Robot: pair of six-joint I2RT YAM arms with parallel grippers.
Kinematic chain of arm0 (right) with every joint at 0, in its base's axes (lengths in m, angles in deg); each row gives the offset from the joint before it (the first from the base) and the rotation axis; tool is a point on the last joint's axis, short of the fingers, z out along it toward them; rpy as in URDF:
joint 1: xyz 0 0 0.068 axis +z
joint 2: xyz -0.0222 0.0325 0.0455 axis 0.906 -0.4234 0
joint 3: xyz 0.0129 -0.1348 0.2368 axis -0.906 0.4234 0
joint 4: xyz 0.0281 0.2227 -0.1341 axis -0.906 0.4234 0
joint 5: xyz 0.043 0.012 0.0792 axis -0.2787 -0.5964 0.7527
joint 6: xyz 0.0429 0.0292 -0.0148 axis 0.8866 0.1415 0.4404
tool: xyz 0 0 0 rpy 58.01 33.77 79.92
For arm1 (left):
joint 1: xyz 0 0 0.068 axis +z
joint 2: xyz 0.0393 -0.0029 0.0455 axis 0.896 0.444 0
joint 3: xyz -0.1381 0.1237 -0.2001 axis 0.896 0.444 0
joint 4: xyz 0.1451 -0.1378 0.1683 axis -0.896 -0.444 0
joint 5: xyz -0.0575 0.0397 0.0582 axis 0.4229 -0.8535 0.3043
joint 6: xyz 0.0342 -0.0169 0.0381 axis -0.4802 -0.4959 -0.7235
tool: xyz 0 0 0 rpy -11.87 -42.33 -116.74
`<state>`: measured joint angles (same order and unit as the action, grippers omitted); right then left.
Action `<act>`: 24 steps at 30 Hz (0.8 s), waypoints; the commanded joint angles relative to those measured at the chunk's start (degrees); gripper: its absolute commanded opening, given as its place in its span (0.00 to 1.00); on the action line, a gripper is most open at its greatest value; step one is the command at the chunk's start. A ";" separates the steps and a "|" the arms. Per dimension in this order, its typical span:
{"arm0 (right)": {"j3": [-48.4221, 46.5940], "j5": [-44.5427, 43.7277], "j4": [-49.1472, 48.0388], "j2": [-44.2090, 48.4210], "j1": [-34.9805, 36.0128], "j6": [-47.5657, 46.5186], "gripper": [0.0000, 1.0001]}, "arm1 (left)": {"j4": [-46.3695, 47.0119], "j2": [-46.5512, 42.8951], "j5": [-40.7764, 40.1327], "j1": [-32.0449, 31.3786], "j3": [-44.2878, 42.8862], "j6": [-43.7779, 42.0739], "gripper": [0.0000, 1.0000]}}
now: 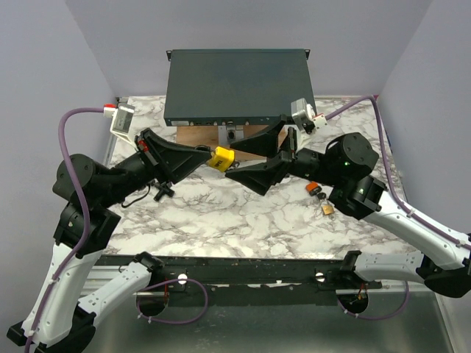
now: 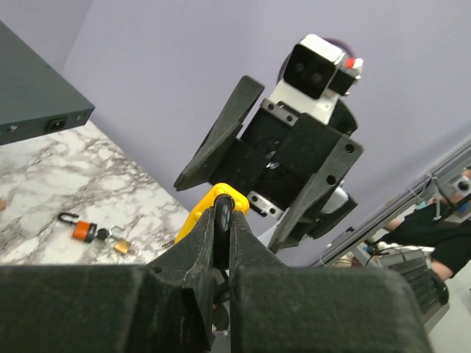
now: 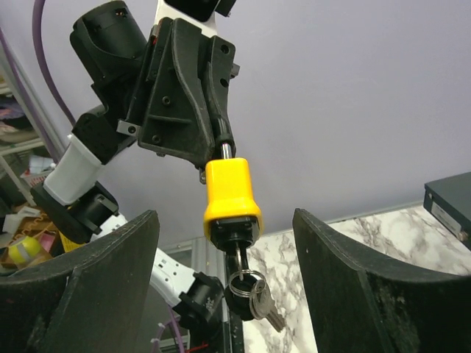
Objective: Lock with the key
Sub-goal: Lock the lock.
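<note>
Top external view: the marble worktop [image 1: 243, 220] carries a dark flat box [image 1: 237, 84] at its far edge, and the 2 arms reach toward each other above the middle. The left end effector [image 1: 207, 157] is clamped on the shackle of the yellow padlock [image 1: 221, 157], holding it off the worktop. The right end effector [image 1: 236, 162] faces it with its jaws spread wide. In the right wrist view its 2 fingers [image 3: 103, 287] flank the padlock on either side and touch nothing.

The key [image 3: 240, 261] sits in the keyhole at the end of the padlock away from the shackle. In the right wrist view its long axis runs top to bottom, in line with the padlock body, with the blade up inside the lock and the dark head at the bottom. A ring at the head carries silver keys [image 3: 263, 305] that dangle just beside it.

On the worktop beside the right arm lie an orange piece [image 1: 312, 187] and a small brass padlock [image 1: 326, 209], close together.
</note>
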<state>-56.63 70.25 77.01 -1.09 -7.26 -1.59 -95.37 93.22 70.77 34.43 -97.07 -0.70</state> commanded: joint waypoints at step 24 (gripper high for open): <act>2.25 3.12 -14.07 -2.93 0.05 8.35 0.44 | 12.50 -0.20 -3.56 -0.06 2.65 8.61 0.00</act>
<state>-55.60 73.27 65.73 -5.44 -7.28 5.71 -86.93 93.77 69.44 34.39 -94.49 7.34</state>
